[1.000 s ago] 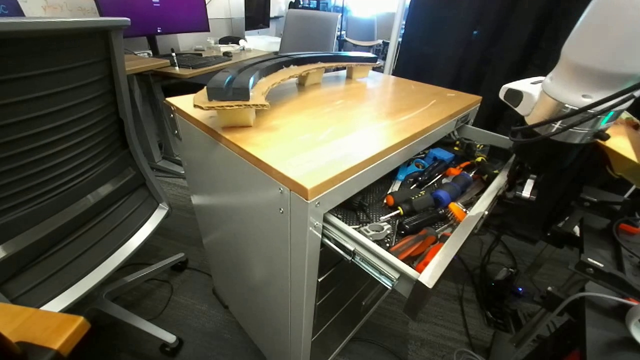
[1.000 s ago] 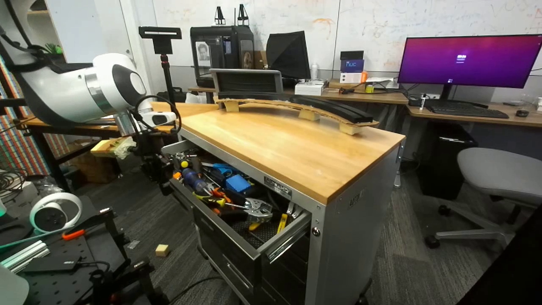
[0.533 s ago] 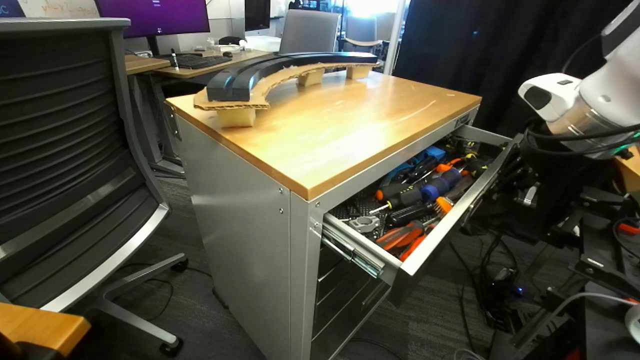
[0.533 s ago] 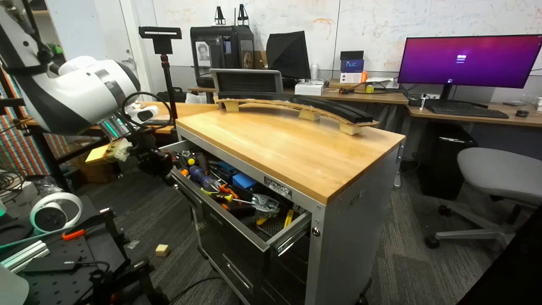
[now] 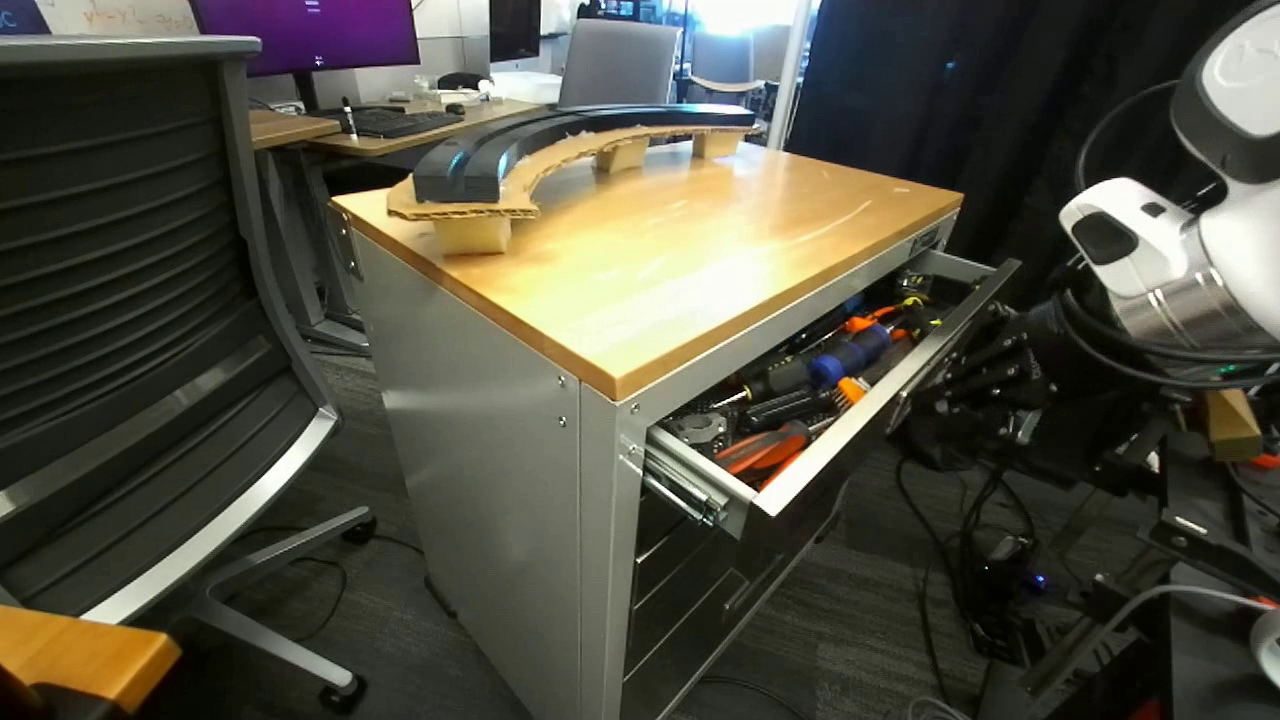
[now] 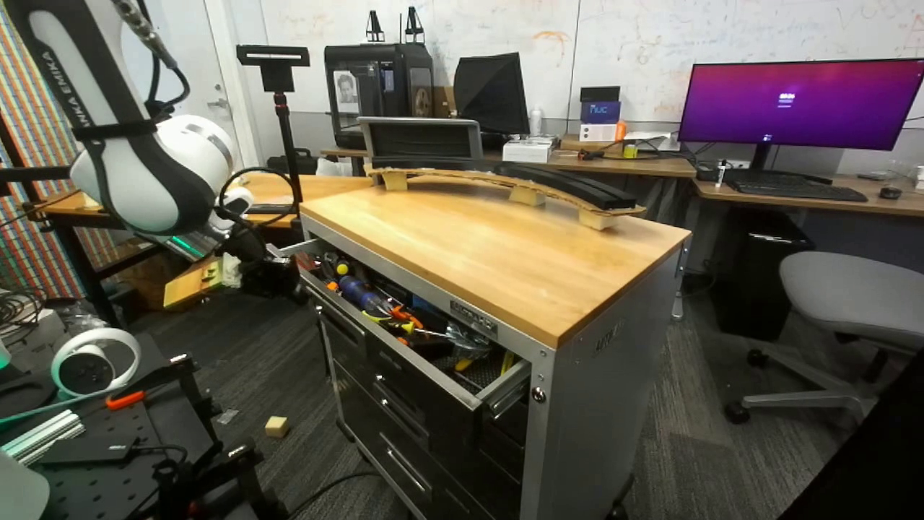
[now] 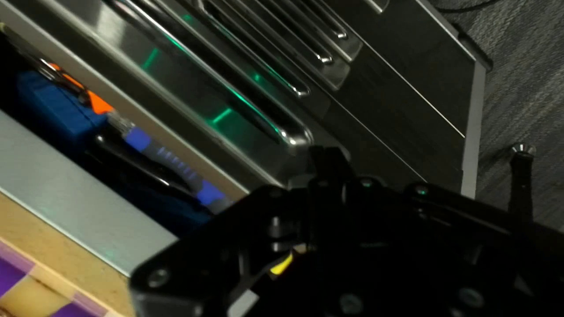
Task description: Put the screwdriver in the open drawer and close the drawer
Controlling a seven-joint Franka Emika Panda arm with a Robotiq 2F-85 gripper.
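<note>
1. Wooden countertop (image 5: 720, 260) tops the cabinet (image 5: 480, 450).
2. Below its front edge, the metal drawer (image 5: 835, 440) sits partly open, holding tools (image 5: 765, 449).
3. Your gripper (image 7: 327, 155), fingers pressed together, meets the drawer's front.
4. You can make out where the screwdriver lies.

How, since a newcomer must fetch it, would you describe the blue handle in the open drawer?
Find the cabinet with the wooden top, then its pulled-out uppermost drawer. Inside lies a stout blue handle. Unlike the black handle and blue block near it, it has blue at both ends and a darker middle.
</note>
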